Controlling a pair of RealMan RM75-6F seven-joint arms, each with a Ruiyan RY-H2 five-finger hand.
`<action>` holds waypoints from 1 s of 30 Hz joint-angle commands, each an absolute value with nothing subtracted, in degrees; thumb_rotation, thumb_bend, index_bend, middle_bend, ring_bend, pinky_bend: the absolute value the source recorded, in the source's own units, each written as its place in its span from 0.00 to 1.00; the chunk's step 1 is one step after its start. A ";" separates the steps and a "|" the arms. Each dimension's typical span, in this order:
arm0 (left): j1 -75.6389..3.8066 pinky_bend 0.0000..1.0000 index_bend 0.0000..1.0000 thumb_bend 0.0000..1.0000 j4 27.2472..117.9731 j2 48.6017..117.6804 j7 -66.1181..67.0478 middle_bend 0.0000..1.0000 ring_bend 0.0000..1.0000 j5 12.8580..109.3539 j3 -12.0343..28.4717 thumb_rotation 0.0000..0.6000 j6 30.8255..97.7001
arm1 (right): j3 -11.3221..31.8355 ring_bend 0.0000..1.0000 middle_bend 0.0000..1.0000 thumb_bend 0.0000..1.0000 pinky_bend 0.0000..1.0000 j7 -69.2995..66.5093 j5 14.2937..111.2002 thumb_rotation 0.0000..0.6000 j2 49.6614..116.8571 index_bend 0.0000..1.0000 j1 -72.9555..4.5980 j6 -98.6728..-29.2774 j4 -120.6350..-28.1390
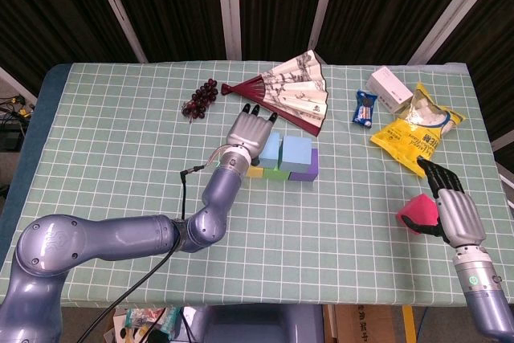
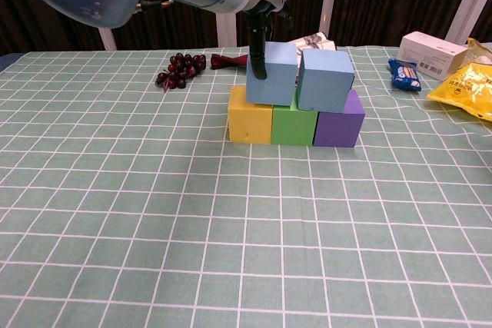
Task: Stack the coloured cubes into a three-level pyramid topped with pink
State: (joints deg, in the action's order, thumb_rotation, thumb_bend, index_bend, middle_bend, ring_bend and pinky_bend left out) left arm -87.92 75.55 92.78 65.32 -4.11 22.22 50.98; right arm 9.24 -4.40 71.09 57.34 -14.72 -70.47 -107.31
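Observation:
Yellow (image 2: pixel 250 115), green (image 2: pixel 292 123) and purple (image 2: pixel 338 119) cubes stand in a row on the checked cloth. Two blue cubes rest on them, the left blue cube (image 2: pixel 273 73) and the right blue cube (image 2: pixel 324 79), side by side. My left hand (image 1: pixel 250 132) reaches over the left blue cube (image 1: pixel 271 149), gripping it with one finger (image 2: pixel 259 51) pressed down its near-left face and the rest behind it. At the table's right front, my right hand (image 1: pixel 446 202) holds the pink cube (image 1: pixel 418 213) above the cloth; the chest view does not show it.
Dark grapes (image 1: pixel 201 99) and a folding fan (image 1: pixel 291 88) lie behind the stack. A blue packet (image 1: pixel 366 108), white box (image 1: pixel 390 88) and yellow snack bag (image 1: pixel 416 129) sit at the back right. My left forearm (image 1: pixel 217 190) slants across the cloth left of the cubes.

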 commanded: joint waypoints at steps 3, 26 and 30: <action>-88.01 0.00 0.00 0.36 75.74 92.53 64.47 0.38 0.02 -3.85 21.80 1.00 50.61 | 9.19 0.00 0.08 0.24 0.00 -4.34 71.10 1.00 57.36 0.00 -14.72 -70.46 -107.30; -88.96 0.00 0.00 0.36 75.68 92.28 61.01 0.38 0.02 -2.52 19.60 1.00 49.57 | 9.10 0.00 0.08 0.24 0.00 -4.42 70.96 1.00 57.37 0.00 -14.78 -70.12 -107.34; -89.20 0.00 0.00 0.36 75.60 92.28 60.96 0.38 0.02 -2.56 19.25 1.00 49.69 | 9.10 0.00 0.08 0.24 0.00 -4.47 70.97 1.00 57.36 0.00 -14.80 -70.07 -107.37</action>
